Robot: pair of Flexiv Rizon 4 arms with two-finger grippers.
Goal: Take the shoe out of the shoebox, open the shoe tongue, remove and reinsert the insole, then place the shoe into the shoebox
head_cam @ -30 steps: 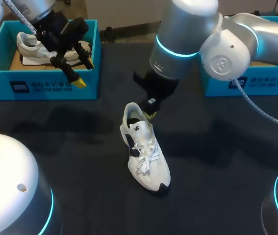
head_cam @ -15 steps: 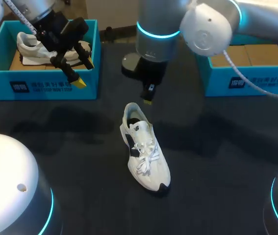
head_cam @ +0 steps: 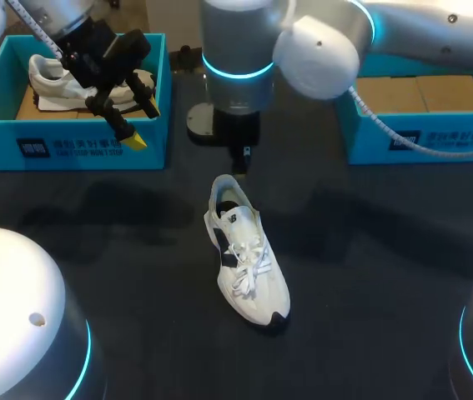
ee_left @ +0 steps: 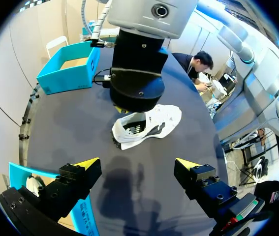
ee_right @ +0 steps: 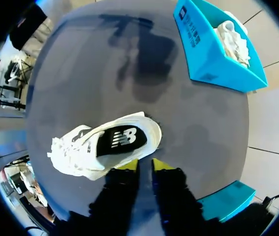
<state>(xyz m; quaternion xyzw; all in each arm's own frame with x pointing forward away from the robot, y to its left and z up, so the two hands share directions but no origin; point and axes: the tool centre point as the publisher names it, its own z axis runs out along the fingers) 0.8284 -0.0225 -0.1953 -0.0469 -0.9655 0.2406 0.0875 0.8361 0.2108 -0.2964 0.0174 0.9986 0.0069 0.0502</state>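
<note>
Lying well inside the dark table [head_cam: 361, 250], with bare surface on every side, the shoe [head_cam: 249, 267] is sitting upright just ahead of and below the right pincer [ee_right: 144, 166], heel nearest the tips and toe pointing away. The right box [head_cam: 424, 142] is standing well off to that pincer's side. The left box [head_cam: 69, 150], holding a second shoe [head_cam: 48, 75], is sitting partly under the left pincer [ee_left: 137, 164], which is hanging wide open and empty. The right pincer's fingers are standing close together with a slim gap, gripping nothing. With the shoe already out, the insole step is probably in hand. While the left pincer is staying still, the right one should be reaching into the heel opening for the insole, gently, so the light shoe is not sliding toward a box wall.
</note>
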